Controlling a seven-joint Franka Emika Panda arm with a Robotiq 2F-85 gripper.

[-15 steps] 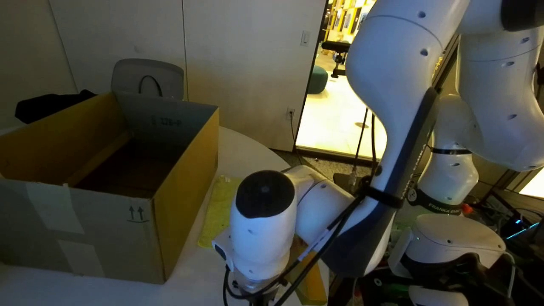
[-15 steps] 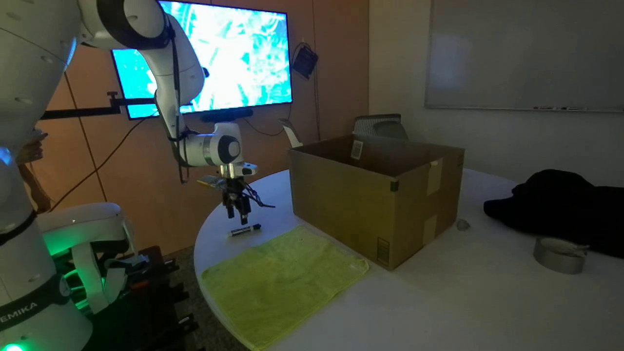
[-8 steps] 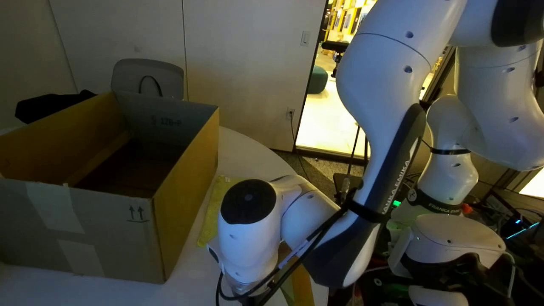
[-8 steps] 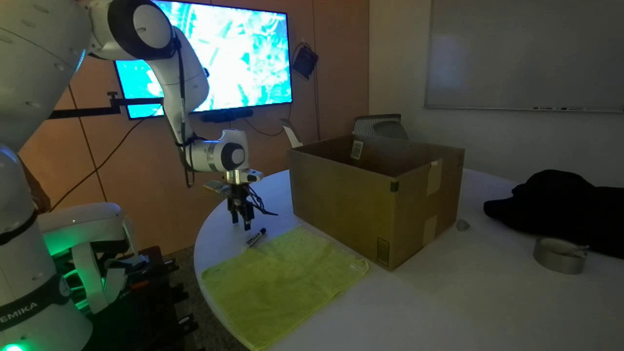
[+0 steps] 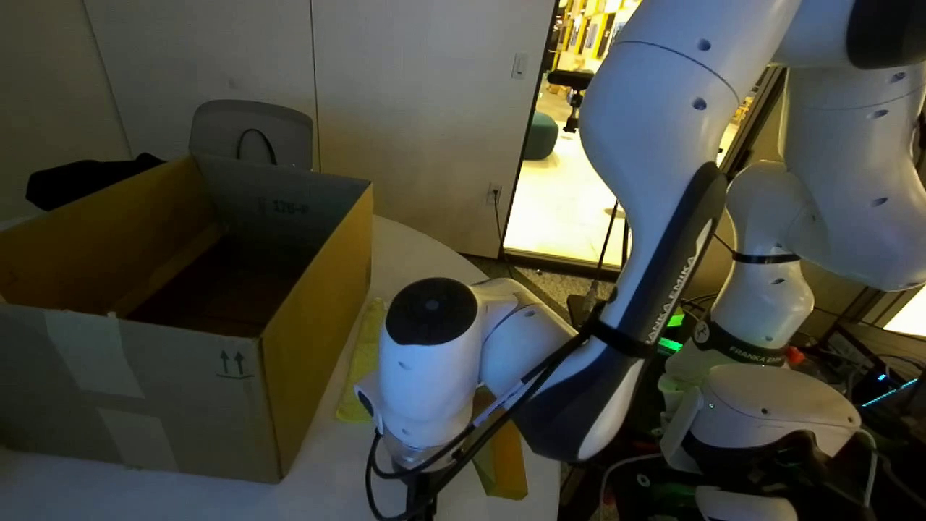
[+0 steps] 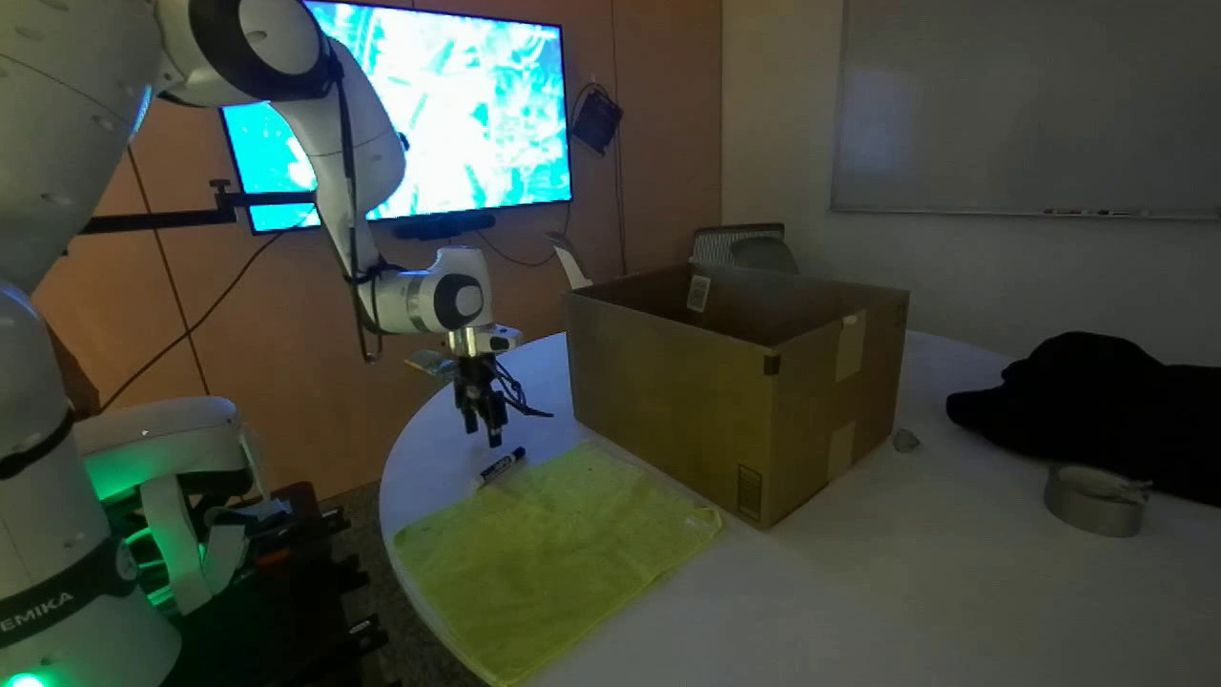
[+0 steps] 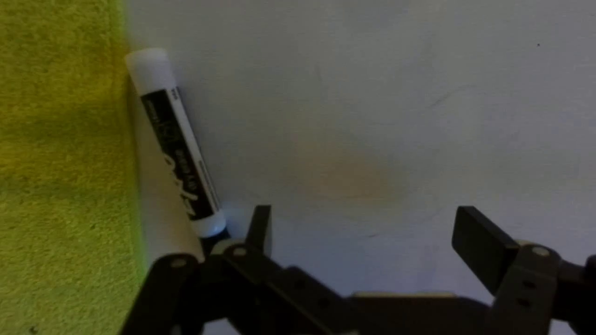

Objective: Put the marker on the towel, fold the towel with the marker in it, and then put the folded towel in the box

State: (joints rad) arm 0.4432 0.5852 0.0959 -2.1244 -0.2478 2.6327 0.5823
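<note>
The marker point(image 7: 179, 149), white with a black label, lies on the table beside the towel's edge. Its white end is at or very near the cloth in the wrist view, and its dark cap is partly hidden by a finger. The towel point(image 6: 563, 553) is a flat yellow-green cloth, spread out unfolded. Just past it stands the open-topped cardboard box point(image 6: 668, 401), whose dark inside shows in an exterior view. Pointing down above the table by the marker point(image 6: 501, 466), my gripper point(image 6: 483, 435) is open. Only bare table shows between its fingers point(image 7: 484, 246).
A black garment point(image 6: 1087, 401), a roll of tape point(image 6: 1094, 501) and a small crumpled scrap point(image 6: 905, 440) lie on the table on the box's far side. Chairs point(image 5: 249, 134) stand behind the table. The box walls point(image 5: 318, 325) rise high close to the arm.
The marker has turned and now slants toward the towel's edge. My gripper dipped, shifted toward the box, then rose slightly. Towel and box stayed put.
</note>
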